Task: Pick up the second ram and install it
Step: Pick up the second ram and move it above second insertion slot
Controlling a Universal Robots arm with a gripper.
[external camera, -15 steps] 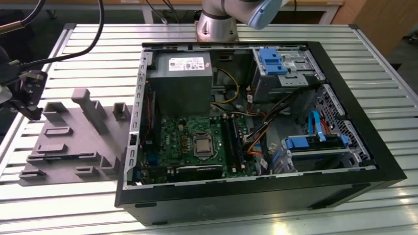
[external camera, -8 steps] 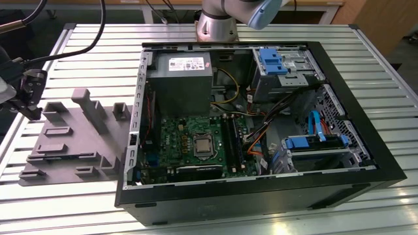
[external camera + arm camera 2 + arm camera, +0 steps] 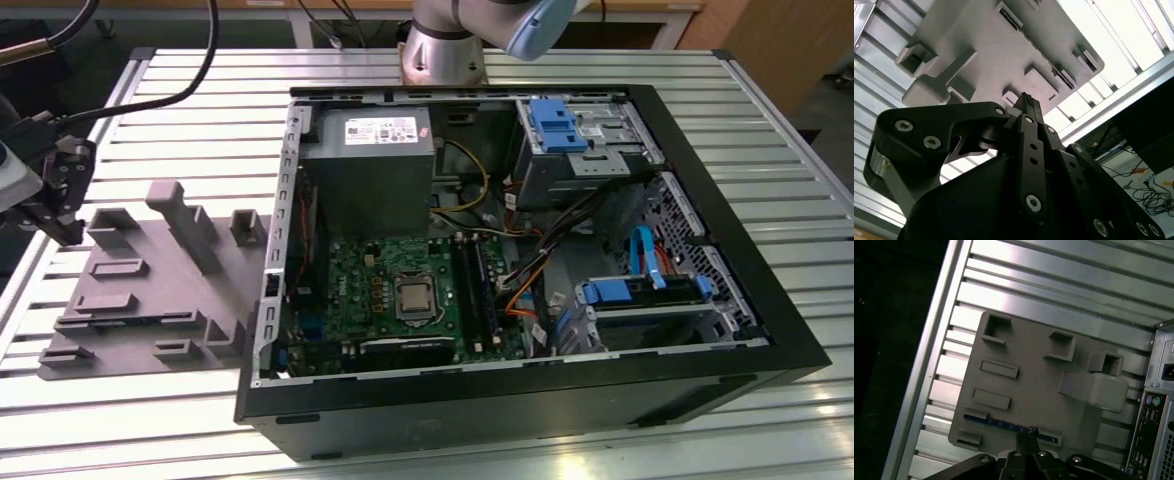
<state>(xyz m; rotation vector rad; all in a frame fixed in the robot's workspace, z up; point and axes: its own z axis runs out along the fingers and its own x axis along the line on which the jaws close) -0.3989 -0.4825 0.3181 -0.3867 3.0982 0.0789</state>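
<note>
- The arm (image 3: 447,50) rises from its base at the far side of the exterior view.
- The gripper (image 3: 64,232) hangs at the exterior view's left, pointing down.
- In both wrist views the fingers (image 3: 1031,145) (image 3: 1025,444) are pressed together, tips meeting.

One table (image 3: 174,80) is seen. On it are counted one open case (image 3: 534,400) and one grey tray (image 3: 134,300), the tray near the table's edge at the exterior view's left. One ram (image 3: 999,423) is counted along one edge of the tray, and three hollow square blocks (image 3: 1061,345) on it. One gripper (image 3: 64,238) is counted. Two blue brackets (image 3: 561,125) are counted inside the case.
</note>
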